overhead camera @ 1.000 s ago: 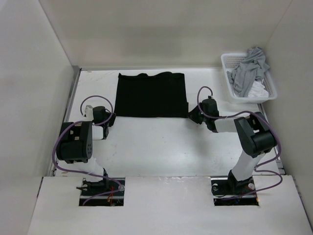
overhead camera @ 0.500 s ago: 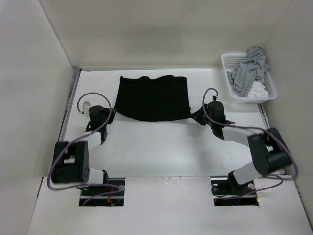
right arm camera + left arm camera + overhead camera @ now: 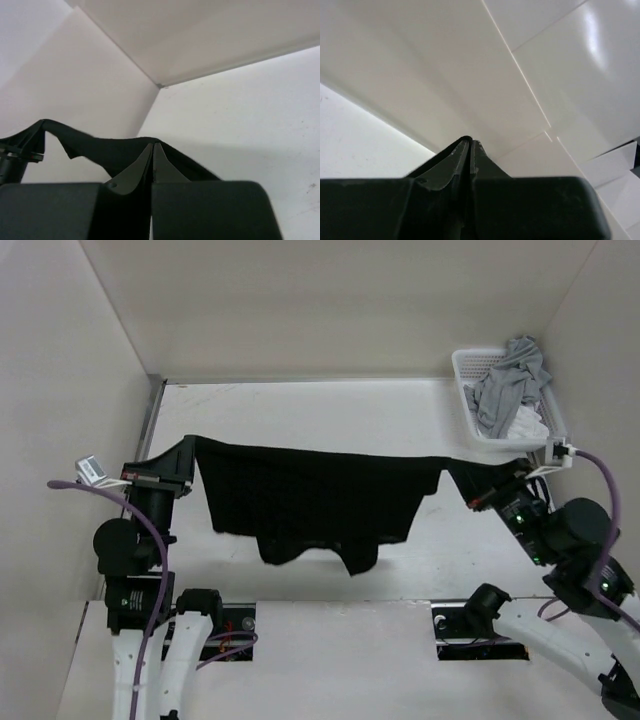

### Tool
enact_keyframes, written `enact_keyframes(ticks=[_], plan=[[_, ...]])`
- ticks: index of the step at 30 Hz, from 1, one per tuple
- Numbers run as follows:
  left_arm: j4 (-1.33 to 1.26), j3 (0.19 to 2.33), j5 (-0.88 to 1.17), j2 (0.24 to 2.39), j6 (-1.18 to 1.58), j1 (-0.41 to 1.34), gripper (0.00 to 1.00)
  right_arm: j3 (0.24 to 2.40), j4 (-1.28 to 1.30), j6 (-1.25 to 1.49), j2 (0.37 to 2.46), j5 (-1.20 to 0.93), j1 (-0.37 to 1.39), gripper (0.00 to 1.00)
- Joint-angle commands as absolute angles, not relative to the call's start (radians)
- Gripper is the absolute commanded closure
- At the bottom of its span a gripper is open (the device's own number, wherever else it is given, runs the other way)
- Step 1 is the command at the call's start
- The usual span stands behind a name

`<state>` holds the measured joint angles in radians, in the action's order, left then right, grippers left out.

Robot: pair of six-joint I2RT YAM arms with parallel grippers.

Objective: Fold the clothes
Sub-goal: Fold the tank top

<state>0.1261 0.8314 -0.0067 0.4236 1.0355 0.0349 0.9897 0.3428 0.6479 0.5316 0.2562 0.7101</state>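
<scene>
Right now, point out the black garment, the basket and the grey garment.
black garment (image 3: 310,505), top view, middle of hanging fabric
basket (image 3: 476,358), top view, far wall
grey garment (image 3: 505,390), top view, bunched middle

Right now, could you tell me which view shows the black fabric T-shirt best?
The top external view: the whole black soft-fabric T-shirt hangs spread out. The right wrist view shows only a narrow taut strip; the left wrist view shows none I can make out.

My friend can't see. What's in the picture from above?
A black T-shirt hangs stretched above the table, the left end effector and right end effector each shut on one end. A basket holding a grey garment sits far right.
</scene>
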Motion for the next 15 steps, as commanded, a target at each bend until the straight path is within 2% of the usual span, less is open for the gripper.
enact_keyframes(ticks=[1,4,7,11,15], plan=[[0.346,0.882,-0.005,0.400,0.988,0.053,1.00,1.060,0.583,0.630,0.508,0.442,0.826,1.00],[0.380,0.874,-0.011,0.397,0.979,0.050,0.99,1.051,0.581,0.634,0.523,0.485,0.898,1.00],[0.365,0.816,-0.012,0.435,0.979,0.047,0.99,0.985,0.511,0.626,0.581,0.445,0.869,1.00],[0.250,0.695,-0.018,0.570,0.991,0.031,0.99,0.852,0.307,0.633,0.725,0.209,0.658,0.99],[0.016,0.637,-0.044,0.861,1.028,0.027,0.99,0.801,0.039,0.675,1.009,-0.050,0.417,1.00]])
